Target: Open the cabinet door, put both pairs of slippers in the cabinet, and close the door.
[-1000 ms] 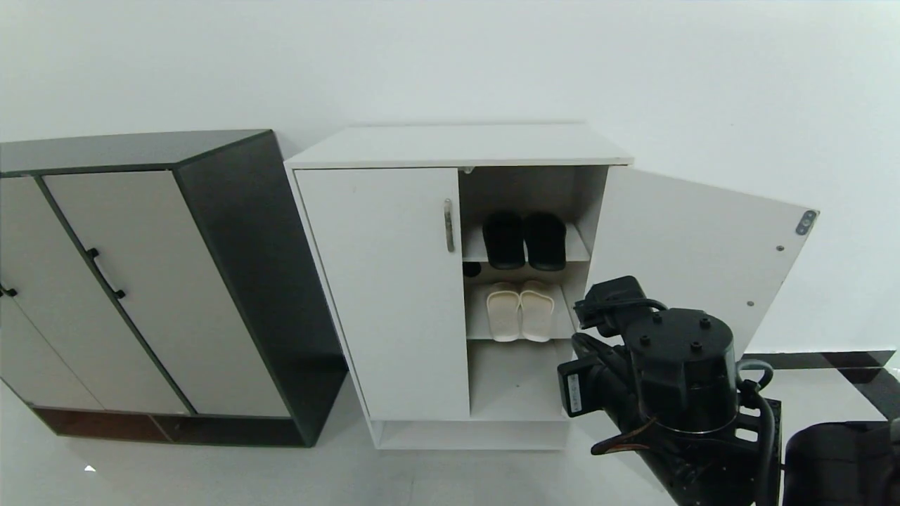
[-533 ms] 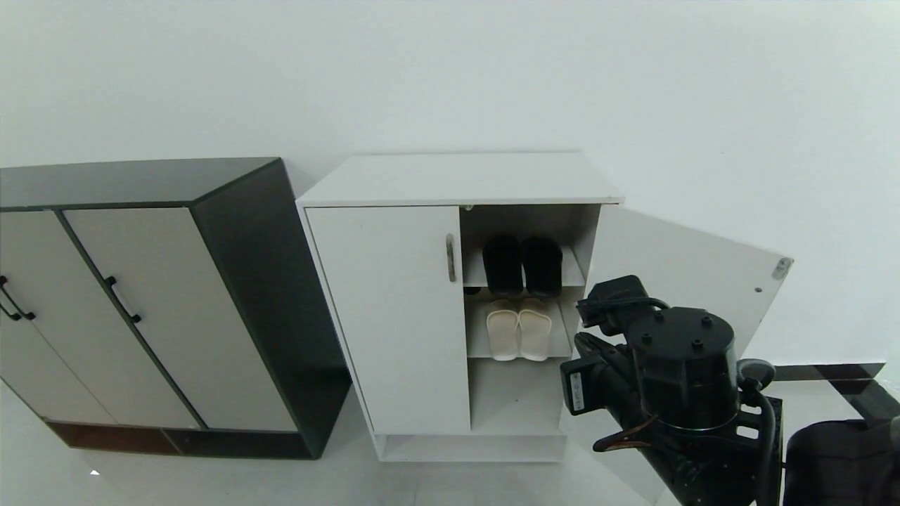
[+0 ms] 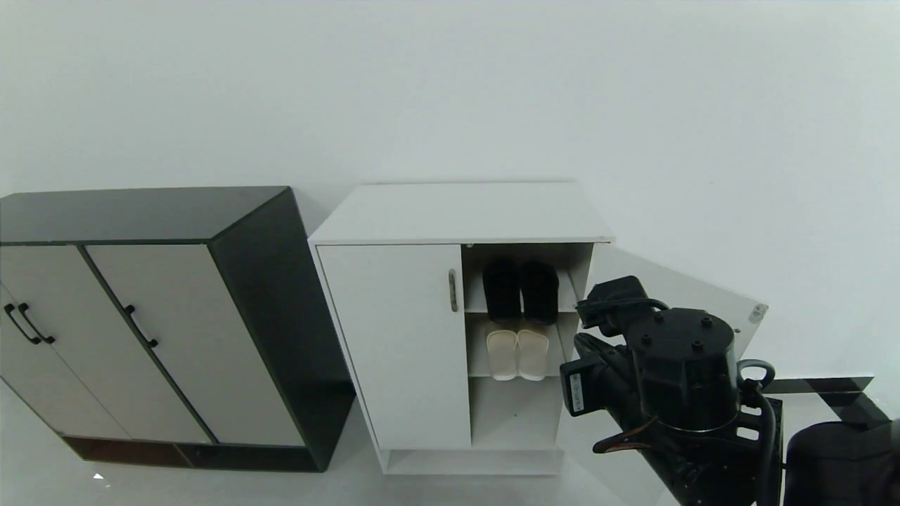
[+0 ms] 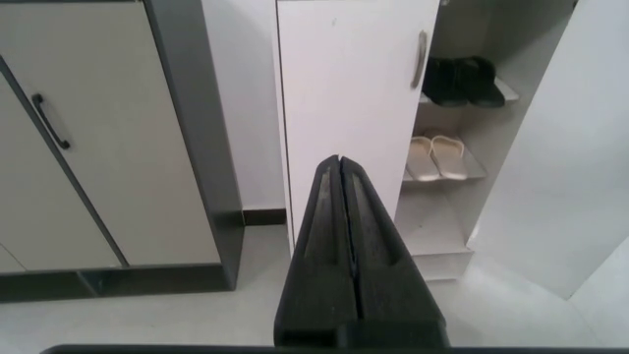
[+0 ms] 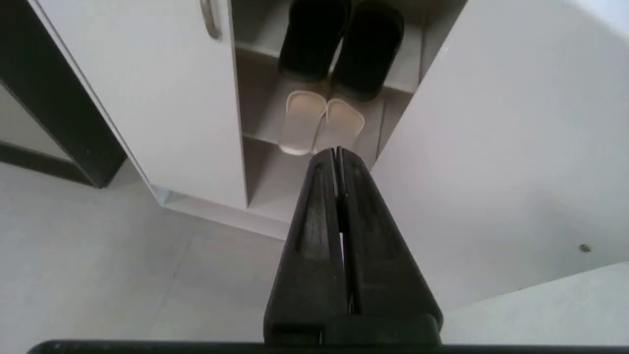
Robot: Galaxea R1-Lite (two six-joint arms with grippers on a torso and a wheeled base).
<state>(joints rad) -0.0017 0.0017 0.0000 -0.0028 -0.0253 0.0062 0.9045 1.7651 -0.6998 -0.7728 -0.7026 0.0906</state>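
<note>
A white cabinet (image 3: 394,337) stands against the wall, its left door shut and its right door (image 3: 675,288) swung wide open. Inside, a black pair of slippers (image 3: 520,289) lies on the upper shelf and a white pair (image 3: 517,353) on the shelf below. My right arm hangs low in front of the open door. In the right wrist view my right gripper (image 5: 339,152) is shut and empty, pointing at the white slippers (image 5: 322,123) from a distance. My left gripper (image 4: 340,162) is also shut and empty, well back from the cabinet's shut door (image 4: 354,98).
A dark cabinet (image 3: 162,330) with grey doors and black handles stands right beside the white one on the left. Pale floor lies in front of both. A dark strip (image 3: 823,385) runs along the floor at the right behind the open door.
The whole head view has shifted: both cabinets now sit lower and smaller, so the camera has moved back. The slippers, the door and my right arm keep their places.
</note>
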